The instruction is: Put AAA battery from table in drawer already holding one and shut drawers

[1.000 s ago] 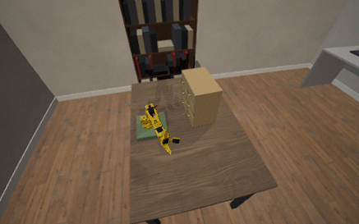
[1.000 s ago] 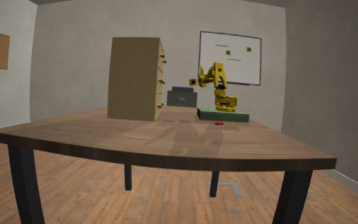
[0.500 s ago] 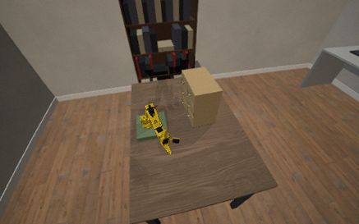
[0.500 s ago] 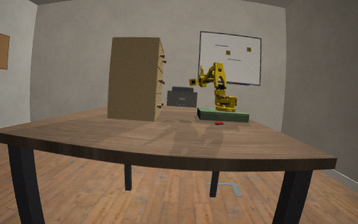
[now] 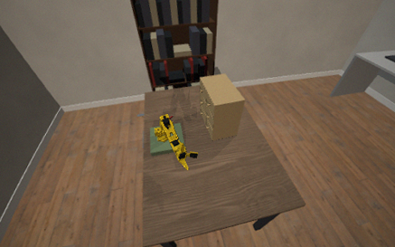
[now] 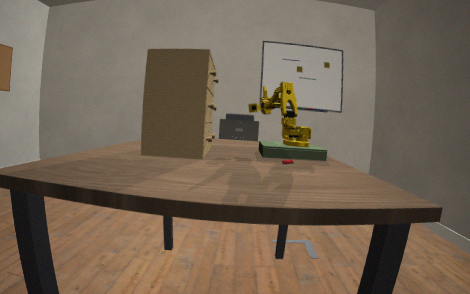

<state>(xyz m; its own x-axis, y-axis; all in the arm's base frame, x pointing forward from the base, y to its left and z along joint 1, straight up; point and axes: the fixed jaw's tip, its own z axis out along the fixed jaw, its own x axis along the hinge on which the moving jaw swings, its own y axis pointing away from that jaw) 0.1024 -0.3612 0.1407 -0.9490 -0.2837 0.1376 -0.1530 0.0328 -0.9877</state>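
Judging from how things lie, the task has barely begun: every drawer of the wooden drawer chest (image 6: 175, 102) looks shut, its small knobs lined up flush on the front, and nothing is lifted. The claw (image 6: 256, 106) hangs high in the air with its jaws spread wide and nothing between them, pointing past the chest at about the height of the middle knobs, with a gap between them.

A small red item (image 6: 287, 161), which I take to be the AAA battery, lies on the worktop (image 6: 150, 175) well below the claw, just beside the near edge of the green base plate (image 6: 320, 155) that carries the arm. In the top view it is too small to make out.

Left to do, as I read it: open drawers to find the one that already holds a battery, fetch the red one, drop it in, and shut everything.

Little stands in the way. The chest is the only large body near the claw, and the drawers could slide fully out if pulled too far. Beyond the claw are a dark box (image 6: 239, 129), a whiteboard (image 6: 330, 100) and, in the top view, a bookshelf (image 5: 133, 37), all off the working path.
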